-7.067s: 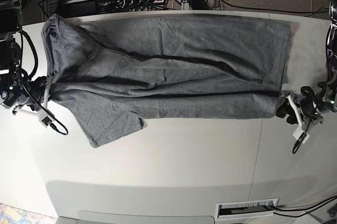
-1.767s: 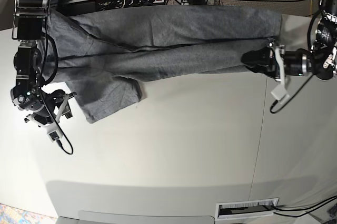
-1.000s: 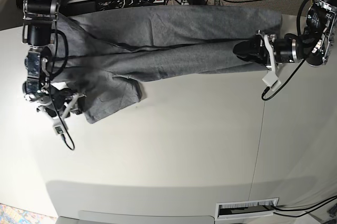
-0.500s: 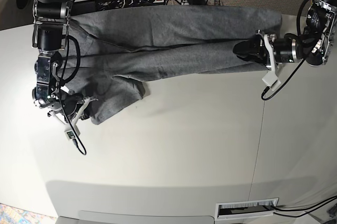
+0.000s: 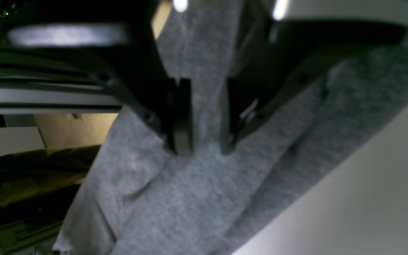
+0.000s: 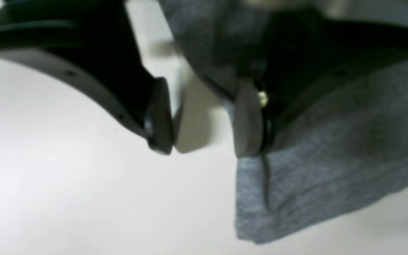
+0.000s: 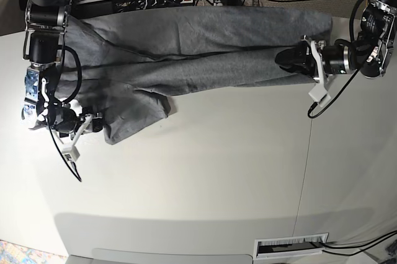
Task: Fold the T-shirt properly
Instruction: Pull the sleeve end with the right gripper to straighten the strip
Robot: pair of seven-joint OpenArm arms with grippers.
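White bench (image 7: pixel 205 183) carries my plain heather-grey knit T-shirt (image 7: pixel 198 53), stretched along far edge, folded lengthwise, one sleeve (image 7: pixel 133 118) sticking out. My left end effector (image 5: pixel 200 141) part open above cloth, holding nothing. My right end effector (image 6: pixel 200 148) apart at sleeve corner, one pad on cloth, nothing gripped.

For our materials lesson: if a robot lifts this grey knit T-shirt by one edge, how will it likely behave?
The plain heather-grey knit T-shirt will probably flop and drape, since it already lies creased and bunched on the white table. It looks light: fabric beneath the left tool lies in soft folds. It is unlikely to roll or tip.
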